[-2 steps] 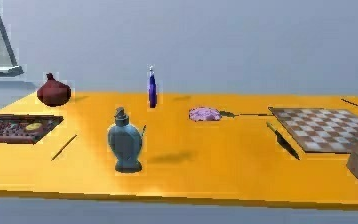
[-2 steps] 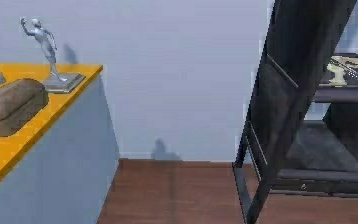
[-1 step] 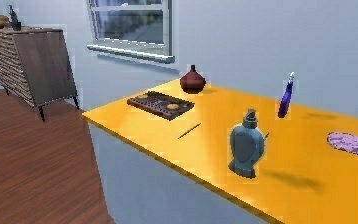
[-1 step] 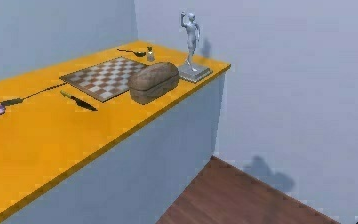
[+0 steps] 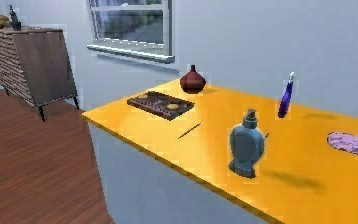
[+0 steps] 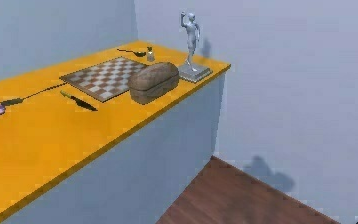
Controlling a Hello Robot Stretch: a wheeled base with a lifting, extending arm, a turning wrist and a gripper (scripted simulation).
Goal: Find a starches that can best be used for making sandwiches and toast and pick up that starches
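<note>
Orange table (image 6: 47, 150) against pale blue walls, wood floor below, so that's the setup. The bread loaf (image 6: 153, 82) I'm after lies on that table in the arm side view, just beside or touching the chessboard (image 6: 105, 77) (can't tell which), near the silver statue (image 6: 193, 47) and close to the table's front edge. As for my pincer, honestly I can't tell if it's apart or together right now.

What worries me is that edge. My guess is a clumsy nudge would shove the loaf off onto the floor. Coming in too far toward the statue could also tip it, since it looks tall on a small base. Dragging the loaf sideways might pull the chessboard along too.

Head count in the arm side view:
- one loaf
- one chessboard
- one statue
- one little shaker (image 6: 150, 53)
- three thin dark sticks (image 6: 79, 100), as far as I can make out

In the forward view:
- one dark red vase (image 5: 192, 78)
- one dark tray (image 5: 160, 103)
- one blue bottle (image 5: 285, 97)
- one grey-blue bottle (image 5: 246, 145)
- one dresser (image 5: 32, 62)
- one window (image 5: 130, 25)
</note>
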